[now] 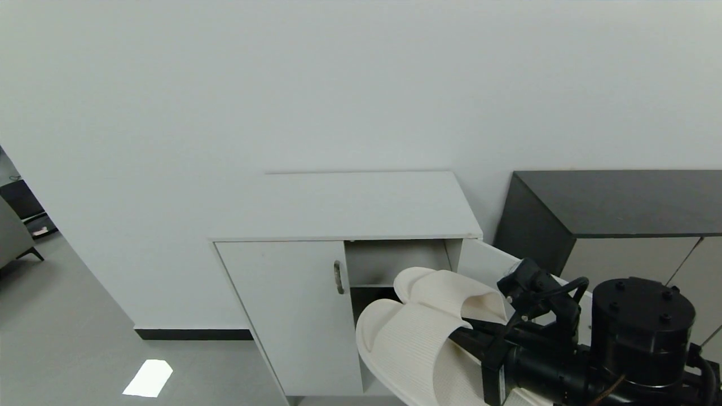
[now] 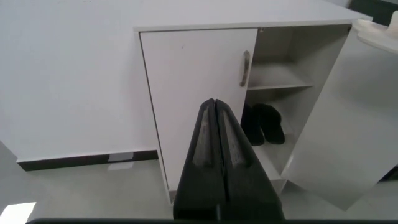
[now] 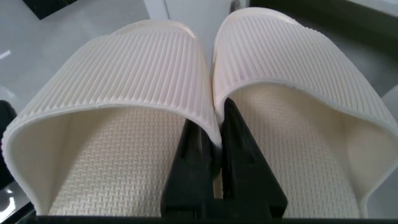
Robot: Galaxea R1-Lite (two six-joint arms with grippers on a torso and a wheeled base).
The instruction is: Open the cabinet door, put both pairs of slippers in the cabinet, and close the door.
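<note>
A pair of cream ribbed slippers (image 1: 417, 332) (image 3: 124, 81) hangs side by side in front of the white cabinet (image 1: 344, 203) (image 2: 193, 68). My right gripper (image 3: 214, 134) is shut on their touching inner edges. The cabinet's right door (image 1: 485, 262) (image 2: 348, 124) stands open, and the left door (image 1: 287, 316) with its metal handle (image 2: 244, 68) is closed. A pair of black slippers (image 2: 264, 123) lies on the bottom shelf inside. My left gripper (image 2: 214, 109) is shut and holds nothing, out in front of the closed left door.
A black cabinet (image 1: 615, 203) stands right of the white one, close behind the open door. Grey floor spreads to the left, with a bright light patch (image 1: 148, 378) and a chair (image 1: 11, 237) at the far left edge. An upper shelf (image 2: 277, 86) divides the open compartment.
</note>
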